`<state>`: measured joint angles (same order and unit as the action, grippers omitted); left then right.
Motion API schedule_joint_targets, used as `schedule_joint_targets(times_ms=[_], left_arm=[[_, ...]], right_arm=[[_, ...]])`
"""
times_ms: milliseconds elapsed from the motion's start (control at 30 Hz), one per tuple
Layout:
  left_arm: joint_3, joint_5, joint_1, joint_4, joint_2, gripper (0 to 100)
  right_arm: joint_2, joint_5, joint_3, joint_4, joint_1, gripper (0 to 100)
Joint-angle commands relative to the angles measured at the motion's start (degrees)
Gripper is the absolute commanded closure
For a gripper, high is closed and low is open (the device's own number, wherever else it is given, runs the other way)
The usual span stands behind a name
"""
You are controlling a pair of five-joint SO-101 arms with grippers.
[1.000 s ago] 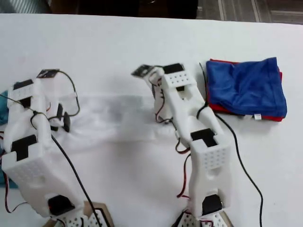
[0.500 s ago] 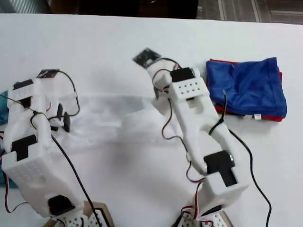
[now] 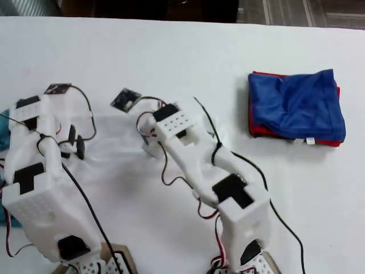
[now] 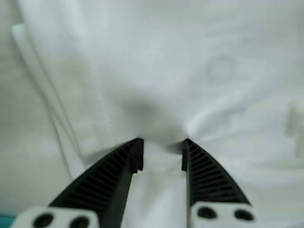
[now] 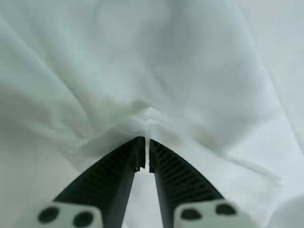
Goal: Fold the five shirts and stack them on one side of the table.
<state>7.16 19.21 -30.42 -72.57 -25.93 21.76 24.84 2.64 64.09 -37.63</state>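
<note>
High view: the left arm (image 3: 34,171) stands bunched up at the left edge of the table (image 3: 171,51), its wrist bent down over the left end of the white shirt (image 3: 120,142). The shirt lies spread on the table between the two arms. The right arm (image 3: 199,165) stretches from its base on a slant towards the left, low over the cloth, with its wrist tipped down on the shirt's middle. In the left wrist view the left gripper (image 4: 161,154) has its jaws a little apart, with a puckered fold of the shirt gathered between the tips. It seems clamped on that fold, though white on white makes the grip hard to judge. In the right wrist view the right gripper (image 5: 144,154) is pinched almost closed on a small ridge of the same shirt. Well apart, at the table's right side, a folded blue shirt (image 3: 296,103) lies on top of a folded red shirt (image 3: 263,131)
</note>
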Motion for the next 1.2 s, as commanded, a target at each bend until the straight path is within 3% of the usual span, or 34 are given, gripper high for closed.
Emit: schedule_joint_targets(times_ms=[0,233,367,567,767,967,1167], left_arm=[[-1.3,0.1,-2.3,0.4,-1.0,86],[-1.3,0.0,-2.3,0.4,-0.8,86],[-2.9,-1.5,-2.4,-2.3,1.0,85],[-16.7,-0.8,-7.2,-9.0,3.6,85],[-26.3,-0.8,-11.8,-11.1,-4.7,75],[-32.0,-1.2,-8.9,-13.5,-14.8,75],[-36.5,-1.1,-8.5,-13.6,-21.4,76]], right_arm=[[-2.2,-0.5,-3.3,2.6,1.5,97.7],[-21.8,-0.1,-5.2,13.8,5.7,97.7],[-31.3,-0.1,5.1,13.4,11.6,97.7],[-42.7,1.6,23.1,10.3,20.8,97.7],[-58.4,6.0,36.4,10.2,28.8,97.7],[-73.6,8.8,48.0,10.6,33.5,97.7],[-85.8,14.6,57.3,10.7,45.1,97.7]])
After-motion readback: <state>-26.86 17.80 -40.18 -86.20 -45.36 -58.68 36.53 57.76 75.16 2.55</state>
